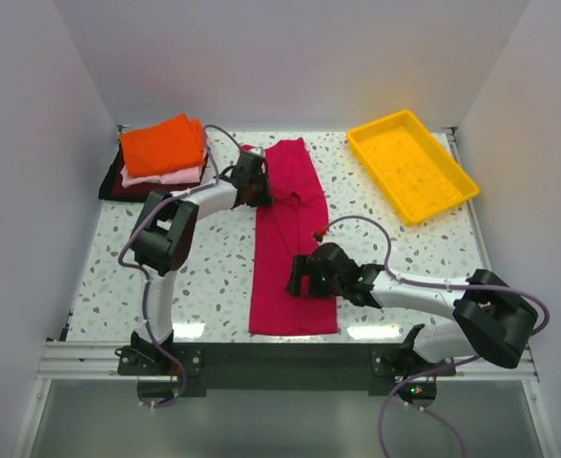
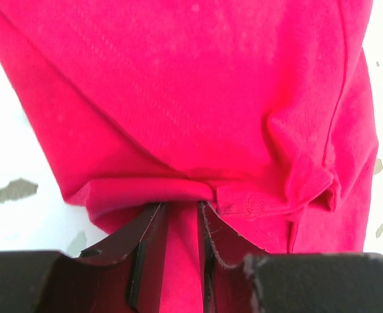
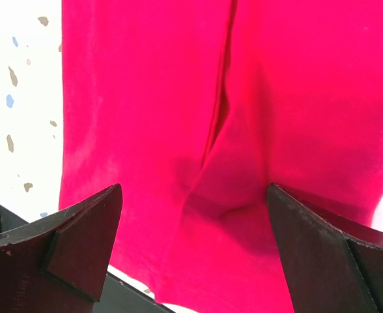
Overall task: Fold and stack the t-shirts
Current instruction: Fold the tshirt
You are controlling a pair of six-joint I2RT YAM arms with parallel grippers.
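Left pincer (image 2: 182, 210): nearly closed, its two dark fingers (image 2: 149, 235) a little apart at a gathered fold of the crimson shirt (image 1: 290, 250). The cloth puckers into creases right where the tips are. From above, this pincer sits at the shirt's left edge, towards the far end.

Right pincer (image 3: 195, 218): spread wide, gripping nothing. One finger (image 3: 81, 244) stands at each side of a soft lengthwise crease in the same shirt. Whether the tips press the cloth or hang just above it, I cannot tell. From above, it is over the near half of the shirt.

Crimson shirt: laid as a long narrow strip down the middle of the speckled table (image 1: 204, 277), running from the far side to the near edge.

Stack, far left corner: orange shirt (image 1: 163, 145) folded on top, pale pink shirt (image 1: 174, 176) beneath it, dark maroon shirt (image 1: 116, 186) at the bottom, its edge showing to the left.

Yellow tray (image 1: 412, 164): far right corner, set at a slant, well apart from the shirts.
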